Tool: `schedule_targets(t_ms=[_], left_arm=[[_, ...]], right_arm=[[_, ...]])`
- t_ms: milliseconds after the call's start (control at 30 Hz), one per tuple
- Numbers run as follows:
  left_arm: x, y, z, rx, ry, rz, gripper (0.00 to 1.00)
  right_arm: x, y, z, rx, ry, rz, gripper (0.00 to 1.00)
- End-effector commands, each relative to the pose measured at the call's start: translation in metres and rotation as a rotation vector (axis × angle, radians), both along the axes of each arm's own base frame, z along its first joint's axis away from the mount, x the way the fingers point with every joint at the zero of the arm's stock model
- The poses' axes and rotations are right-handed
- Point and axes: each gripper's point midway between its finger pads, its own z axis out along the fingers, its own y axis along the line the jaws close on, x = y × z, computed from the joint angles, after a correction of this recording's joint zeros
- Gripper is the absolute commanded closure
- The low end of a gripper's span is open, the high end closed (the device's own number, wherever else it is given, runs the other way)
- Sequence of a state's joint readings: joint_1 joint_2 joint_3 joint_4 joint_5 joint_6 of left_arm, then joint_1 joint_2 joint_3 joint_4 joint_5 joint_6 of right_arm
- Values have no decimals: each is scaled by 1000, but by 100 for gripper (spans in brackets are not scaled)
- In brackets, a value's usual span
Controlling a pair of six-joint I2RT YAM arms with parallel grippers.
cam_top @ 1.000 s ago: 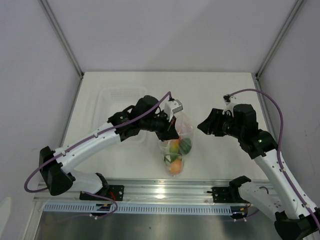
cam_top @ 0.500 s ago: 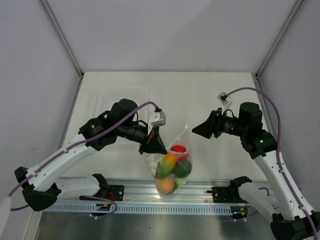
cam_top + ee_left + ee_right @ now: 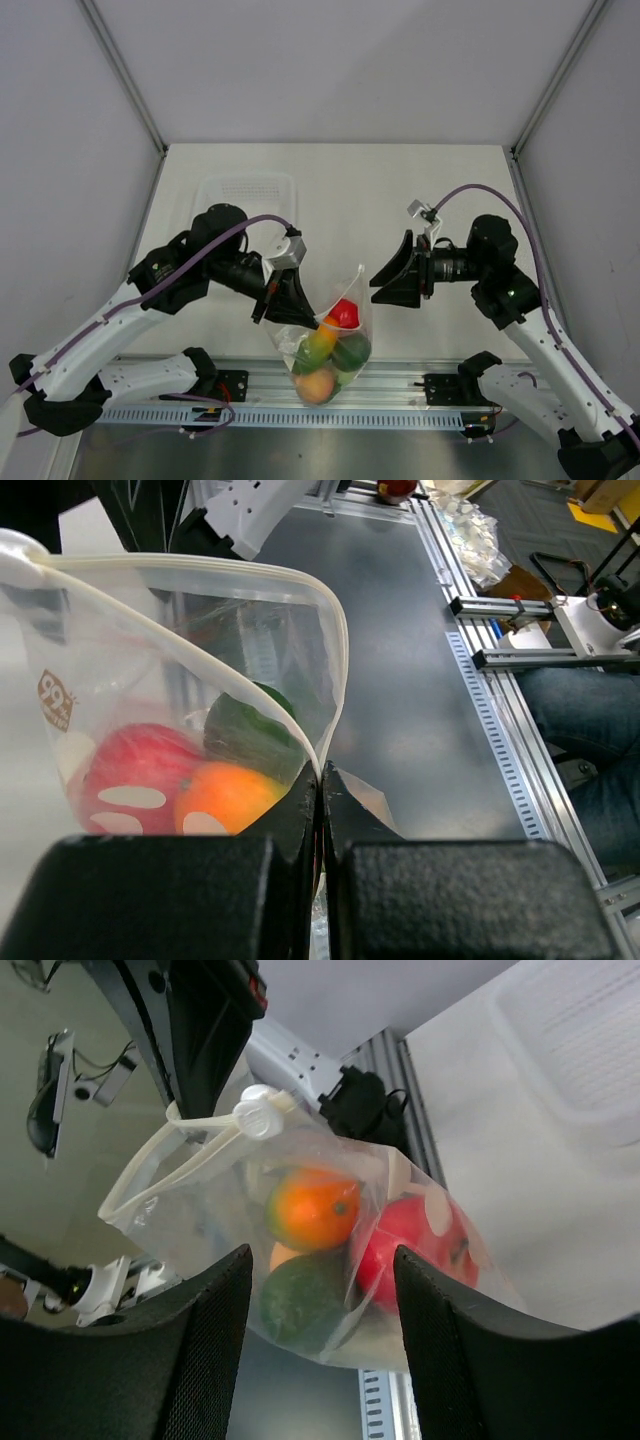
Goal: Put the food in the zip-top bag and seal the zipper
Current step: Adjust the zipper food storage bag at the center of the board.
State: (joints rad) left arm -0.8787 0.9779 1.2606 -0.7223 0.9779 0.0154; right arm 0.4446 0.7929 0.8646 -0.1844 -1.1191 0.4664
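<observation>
- Hanging in the air, the zip-top bag (image 3: 340, 320) dangles just below the left gripper (image 3: 320, 785), whose fingers are pressed tight together on one end of the bag's mouth.
- Inside, the food (image 3: 345, 1260) has sunk to the bottom of the bag, well under that pinch. A red fruit (image 3: 415, 1245), an orange fruit (image 3: 310, 1208) and a dark green piece (image 3: 305, 1300) show clearly. The others cannot be counted through the crinkled plastic.
- The zipper (image 3: 335, 650) is not sealed: its two lips stand apart in an open loop that closes only at the left fingers.
- The strip's long axis runs from the left pinch up and away to the bag's free corner (image 3: 360, 270), which points toward the right gripper (image 3: 320, 1255).
- That gripper is spread wide and holds nothing. It faces the bag from the side and is near it but not touching. Its wrist view shows the fruit straight ahead, with the zipper higher and off to one side.
- The right arm is the nearer one to the free end, so sealing most likely falls to it. It would need to aim up at the strip, not the bulging fruit, then close on both lips.
- A white tray (image 3: 245, 190) lies on the table beyond the left arm, well apart from the bag.
</observation>
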Motion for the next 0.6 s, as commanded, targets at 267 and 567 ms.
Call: schedule_targets(t_ms=[267,567], left_arm=[[-25,12,31,-101,0,-109,100],[-30,13,30,-107,22,-147,99]], right_arm=[[-1,17,17,69,-196,98,34],[-16,28,27,163,-287,254,32]])
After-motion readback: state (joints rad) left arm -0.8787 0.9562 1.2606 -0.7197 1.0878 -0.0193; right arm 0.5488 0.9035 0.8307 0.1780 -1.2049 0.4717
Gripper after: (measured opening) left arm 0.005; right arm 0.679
